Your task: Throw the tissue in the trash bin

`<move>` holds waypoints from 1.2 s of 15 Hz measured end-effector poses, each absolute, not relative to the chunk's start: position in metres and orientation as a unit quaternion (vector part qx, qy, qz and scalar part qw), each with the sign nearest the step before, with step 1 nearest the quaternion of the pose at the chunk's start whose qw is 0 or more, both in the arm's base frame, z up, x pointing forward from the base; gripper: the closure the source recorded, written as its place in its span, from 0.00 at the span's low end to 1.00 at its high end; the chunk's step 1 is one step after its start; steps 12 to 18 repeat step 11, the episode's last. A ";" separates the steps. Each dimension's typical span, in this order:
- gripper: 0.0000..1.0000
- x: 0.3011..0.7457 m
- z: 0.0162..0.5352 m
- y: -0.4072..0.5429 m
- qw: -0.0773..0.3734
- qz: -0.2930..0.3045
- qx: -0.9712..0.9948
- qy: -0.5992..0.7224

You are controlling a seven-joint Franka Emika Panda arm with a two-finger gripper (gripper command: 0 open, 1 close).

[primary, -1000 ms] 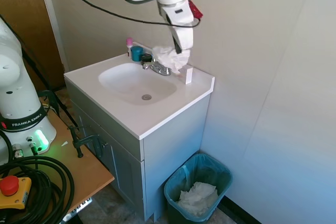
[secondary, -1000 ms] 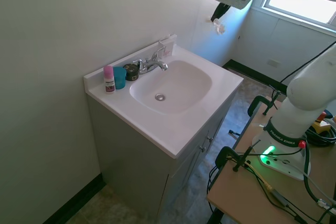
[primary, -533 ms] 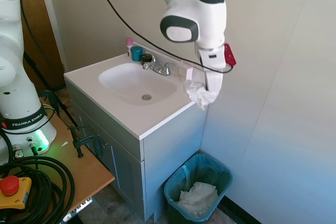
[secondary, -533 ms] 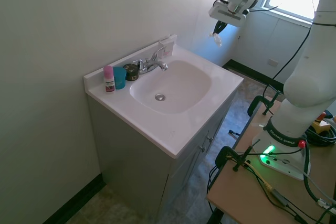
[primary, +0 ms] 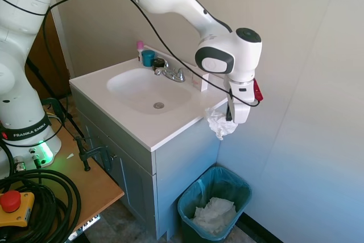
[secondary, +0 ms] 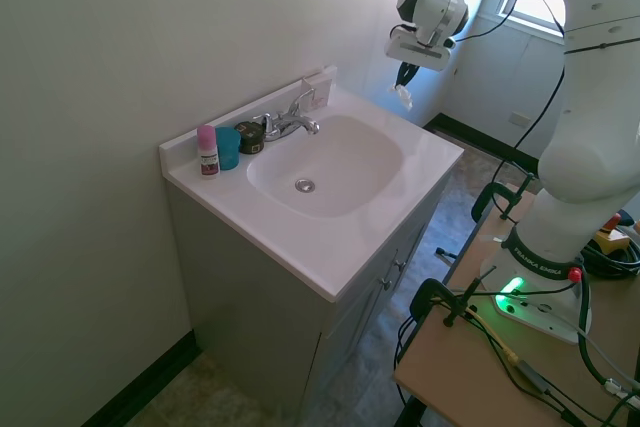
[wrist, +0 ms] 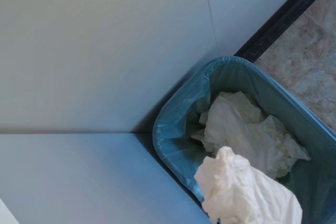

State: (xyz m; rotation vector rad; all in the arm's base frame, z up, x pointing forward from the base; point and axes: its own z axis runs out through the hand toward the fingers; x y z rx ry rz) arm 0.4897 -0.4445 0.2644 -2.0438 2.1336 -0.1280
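Observation:
The tissue (primary: 219,123) is a crumpled white wad hanging from my gripper (primary: 230,119), which is shut on it just past the right end of the vanity counter. The second exterior view shows the same small wad (secondary: 402,95) under the gripper (secondary: 403,78), beyond the counter's far corner. Below it on the floor stands the trash bin (primary: 192,198) with its teal liner, holding a larger mass of white paper (primary: 214,213). From the wrist view the tissue (wrist: 244,192) hangs in front of the bin (wrist: 173,129), over its near side.
The white vanity (primary: 170,129) with sink basin (primary: 149,90), faucet (primary: 170,73), a pink bottle (primary: 140,46) and a teal cup (primary: 148,57) is left of the gripper. A wall (primary: 296,83) runs close behind the gripper and bin.
The arm has carried the tissue from above the faucet, rightward past the counter's end and downward, so it now hangs beside the vanity above the bin.

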 end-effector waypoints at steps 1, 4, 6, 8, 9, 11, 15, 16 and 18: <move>0.00 0.490 0.264 -0.444 0.092 -0.043 -0.689 0.718; 0.00 0.494 0.264 -0.440 0.093 -0.042 -0.692 0.714; 0.00 0.495 0.266 -0.439 0.093 -0.043 -0.694 0.713; 0.00 0.495 0.275 -0.440 0.094 -0.049 -0.695 0.711; 0.00 0.494 0.284 -0.440 0.093 -0.054 -0.696 0.710; 0.00 0.484 0.311 -0.437 0.095 -0.067 -0.698 0.706; 0.00 0.484 0.311 -0.437 0.095 -0.067 -0.698 0.706; 0.00 0.484 0.311 -0.437 0.095 -0.067 -0.698 0.706; 0.00 0.484 0.311 -0.437 0.095 -0.067 -0.698 0.706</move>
